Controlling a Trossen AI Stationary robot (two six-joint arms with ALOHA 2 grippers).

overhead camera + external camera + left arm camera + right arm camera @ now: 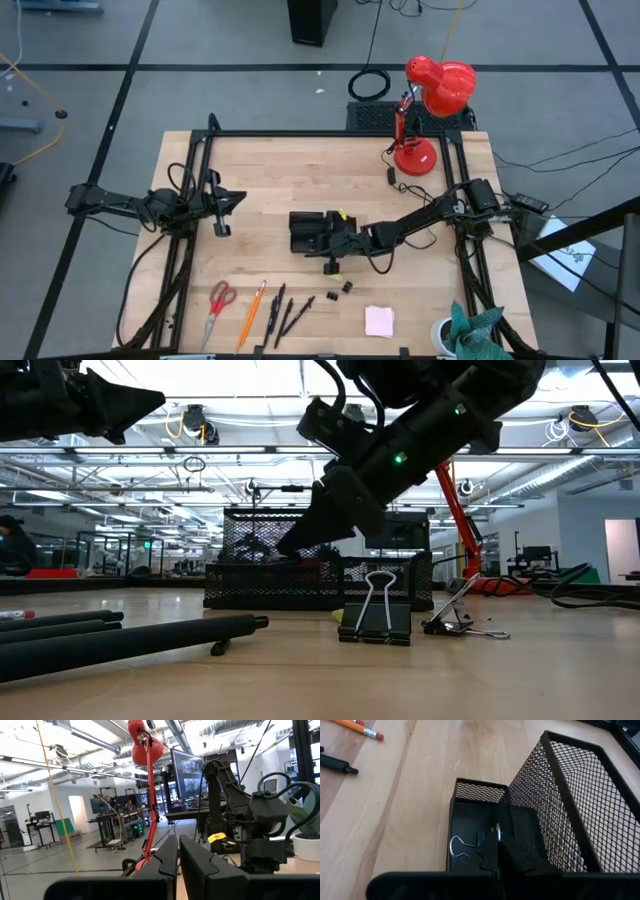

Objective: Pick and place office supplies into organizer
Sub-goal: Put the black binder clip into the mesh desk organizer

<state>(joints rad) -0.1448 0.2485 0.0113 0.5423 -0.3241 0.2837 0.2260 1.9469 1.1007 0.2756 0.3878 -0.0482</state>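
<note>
The black mesh organizer (303,232) stands at mid-table. My right gripper (498,841) reaches into it from the table's right, slanting down over the shallow compartment (470,815). It is shut on a black clip (479,840) with silver wire handles. Near the front edge lie red-handled scissors (218,303), an orange pencil (250,312), black pens (281,310), two more clips (346,289) and a pink note pad (379,320). A yellow-green piece (342,214) shows at the organizer's right side. My left gripper (222,222) waits shut at the table's left, touching nothing. My right gripper pinches the clip between its two fingertips, seemingly by one wire handle (498,829), slanting down from the table's right. The clip's body and its other wire loop (458,845) are low in the shallow compartment. Whether they rest on its floor I cannot tell.
The organizer's taller mesh compartment (570,795) rises right beside my right gripper's fingers. A red desk lamp (425,110) stands at the far right corner, and a potted plant (465,335) at the near right corner. Bare wood lies between the organizer and the left arm.
</note>
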